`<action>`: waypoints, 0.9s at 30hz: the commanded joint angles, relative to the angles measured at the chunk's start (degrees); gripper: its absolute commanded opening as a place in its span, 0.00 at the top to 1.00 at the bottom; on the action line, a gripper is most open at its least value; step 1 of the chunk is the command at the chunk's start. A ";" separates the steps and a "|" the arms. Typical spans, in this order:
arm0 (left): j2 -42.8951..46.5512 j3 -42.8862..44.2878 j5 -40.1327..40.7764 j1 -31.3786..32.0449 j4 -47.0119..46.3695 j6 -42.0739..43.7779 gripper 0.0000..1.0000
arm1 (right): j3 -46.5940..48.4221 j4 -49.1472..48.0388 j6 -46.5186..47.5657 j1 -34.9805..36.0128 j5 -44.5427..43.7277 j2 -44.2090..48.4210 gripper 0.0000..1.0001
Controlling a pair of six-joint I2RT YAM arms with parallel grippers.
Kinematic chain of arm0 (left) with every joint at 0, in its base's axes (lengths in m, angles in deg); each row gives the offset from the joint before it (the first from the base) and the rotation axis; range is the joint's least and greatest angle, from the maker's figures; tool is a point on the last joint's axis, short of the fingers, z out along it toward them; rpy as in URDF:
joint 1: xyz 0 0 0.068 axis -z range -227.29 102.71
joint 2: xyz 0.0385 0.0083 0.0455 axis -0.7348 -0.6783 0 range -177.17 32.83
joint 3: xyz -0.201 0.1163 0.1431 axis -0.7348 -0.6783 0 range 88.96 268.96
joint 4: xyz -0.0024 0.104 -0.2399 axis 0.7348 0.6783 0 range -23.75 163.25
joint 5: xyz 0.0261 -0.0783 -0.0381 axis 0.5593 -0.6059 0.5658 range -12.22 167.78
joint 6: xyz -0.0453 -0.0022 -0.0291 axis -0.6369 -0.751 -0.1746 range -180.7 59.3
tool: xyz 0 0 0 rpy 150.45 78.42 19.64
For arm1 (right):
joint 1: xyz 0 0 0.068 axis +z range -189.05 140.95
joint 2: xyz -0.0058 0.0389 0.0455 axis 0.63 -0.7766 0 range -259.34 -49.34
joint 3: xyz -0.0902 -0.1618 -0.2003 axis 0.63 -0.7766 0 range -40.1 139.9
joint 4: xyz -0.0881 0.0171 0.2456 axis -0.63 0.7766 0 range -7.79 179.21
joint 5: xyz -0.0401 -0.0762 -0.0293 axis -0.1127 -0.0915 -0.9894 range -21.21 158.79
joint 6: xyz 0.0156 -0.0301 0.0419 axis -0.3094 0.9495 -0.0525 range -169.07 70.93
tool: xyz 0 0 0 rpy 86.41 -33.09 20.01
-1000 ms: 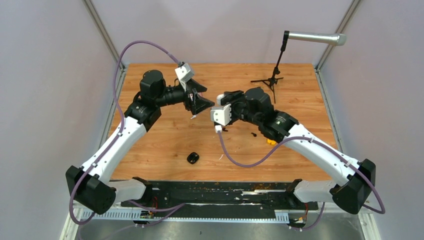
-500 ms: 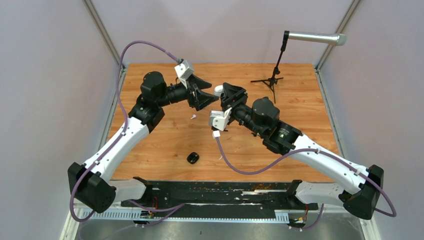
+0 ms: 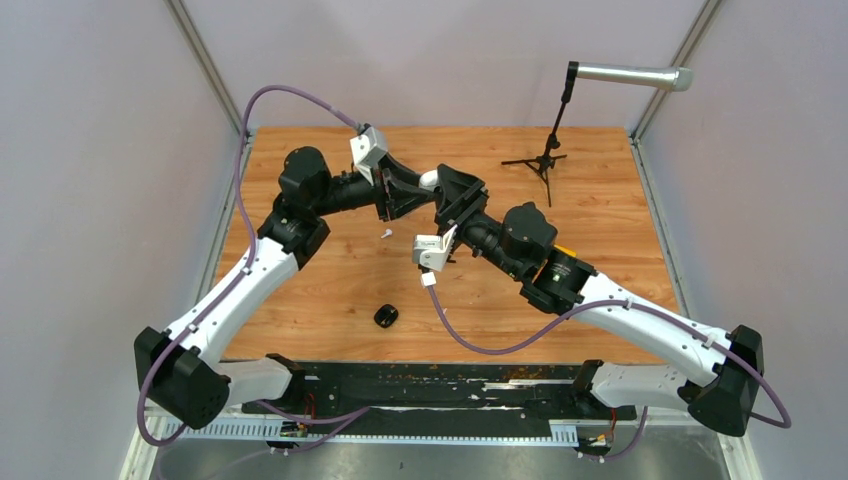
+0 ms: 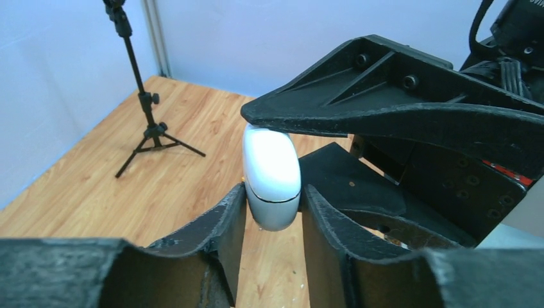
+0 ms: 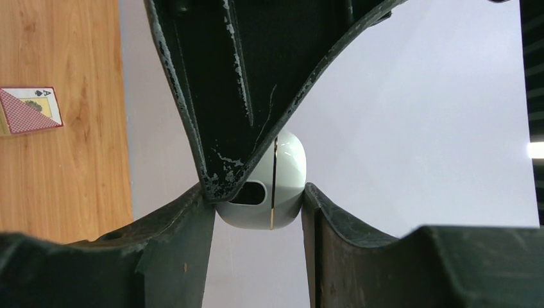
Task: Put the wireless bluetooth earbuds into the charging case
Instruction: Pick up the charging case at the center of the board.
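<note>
The white charging case (image 3: pixel 428 180) hangs in mid-air over the far middle of the table, its lid closed. My left gripper (image 3: pixel 418 190) is closing on it from the left; in the left wrist view both fingers are at the sides of the charging case (image 4: pixel 271 170) at the left gripper (image 4: pixel 272 192). My right gripper (image 3: pixel 442 186) grips the same case from the right. In the right wrist view the charging case (image 5: pixel 272 192) sits between the tips of the right gripper (image 5: pixel 256 192). One tiny white earbud (image 3: pixel 385 234) lies on the wood below. I see no other earbuds.
A small black object (image 3: pixel 385 316) lies on the wooden table (image 3: pixel 300 300) near the front. A microphone stand (image 3: pixel 545 150) stands at the back right, its tripod (image 4: pixel 151 138) showing in the left wrist view. A playing card (image 5: pixel 29 109) lies on the table.
The right arm lifted the case up and back toward the left gripper. The left gripper turned to meet it and is closing its fingers onto the case.
</note>
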 commanded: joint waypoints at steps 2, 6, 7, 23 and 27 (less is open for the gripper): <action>0.78 -0.21 -0.97 0.32 -2.42 0.63 0.69 | 1.03 -2.79 0.54 0.70 1.44 0.49 0.98; 0.75 -0.29 -0.67 0.31 -3.16 0.23 0.90 | 5.27 12.28 -5.56 0.65 2.45 0.62 0.77; 0.74 -0.29 -0.50 0.27 -3.23 0.30 0.94 | 7.87 18.04 -8.35 0.57 3.15 0.39 0.64; 3.91 -6.76 -5.38 -1.88 -2.69 9.00 1.00 | 44.81 73.02 -44.54 -14.79 33.79 -11.46 0.14; 4.45 -9.03 -6.84 -1.84 -5.24 10.97 1.00 | 55.24 78.14 -43.41 -15.38 38.33 -18.71 0.31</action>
